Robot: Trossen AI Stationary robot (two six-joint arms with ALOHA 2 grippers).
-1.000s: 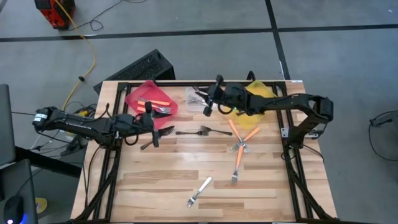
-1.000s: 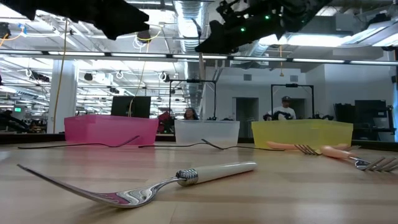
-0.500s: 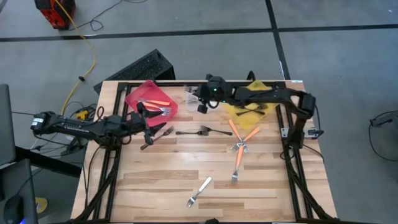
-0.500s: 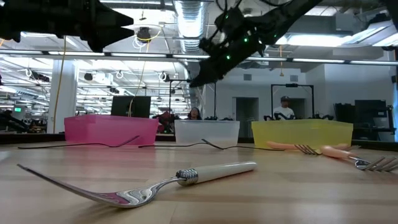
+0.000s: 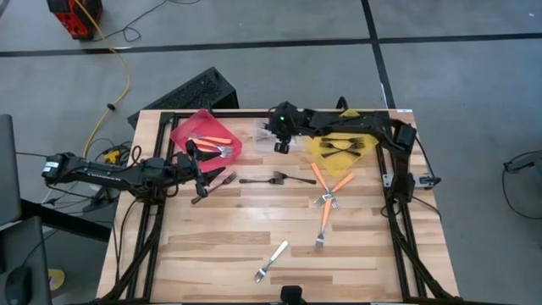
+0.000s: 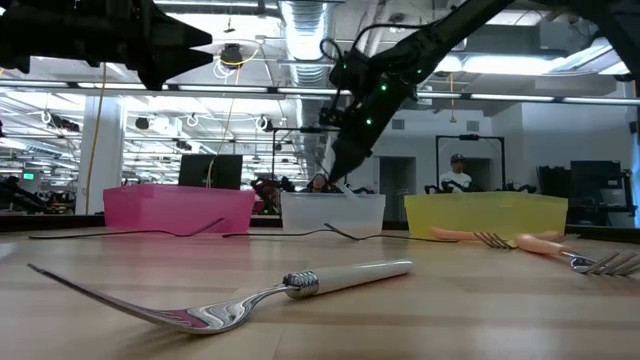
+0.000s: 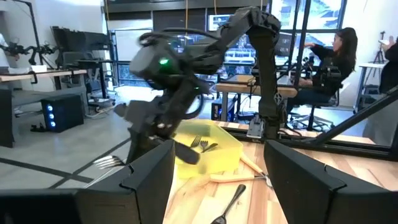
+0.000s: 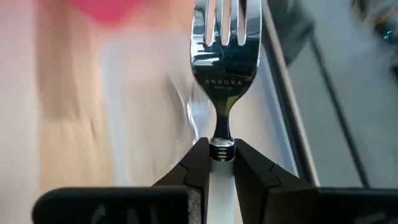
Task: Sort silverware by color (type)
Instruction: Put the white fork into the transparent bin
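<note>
My right gripper [image 5: 281,144] hangs over the clear bin [image 5: 265,135] at the table's far edge, pointing down, shut on a fork with a silver head [image 8: 225,37] and a white handle. My left gripper [image 7: 214,186] is open and hovers above the table beside the red bin [image 5: 206,135], over a dark fork [image 5: 216,181]. Flat on the wood lie two more dark forks [image 5: 275,179], three orange-handled forks [image 5: 326,191] and a white-handled fork [image 5: 271,260]. The yellow bin [image 5: 343,140] holds dark forks. My right gripper pinches the fork between its two fingers [image 8: 196,165] on the white handle, just behind the collar [image 8: 222,149] that joins it to the head. The fingers lie across the fork, and the tines stick out to one side of them. The fork is lifted clear above the clear bin.
The three bins stand in a row along the far edge, red on the left, clear in the middle [image 6: 332,212] and yellow on the right [image 6: 485,213]. The red bin holds two orange-handled forks [image 5: 216,140]. People show in the room beyond the table.
My right arm has lowered. Its gripper has tipped from slanting to pointing down and has sunk closer to the clear bin, with the fork still in it. My left gripper has drawn back slightly toward the table's left edge.
</note>
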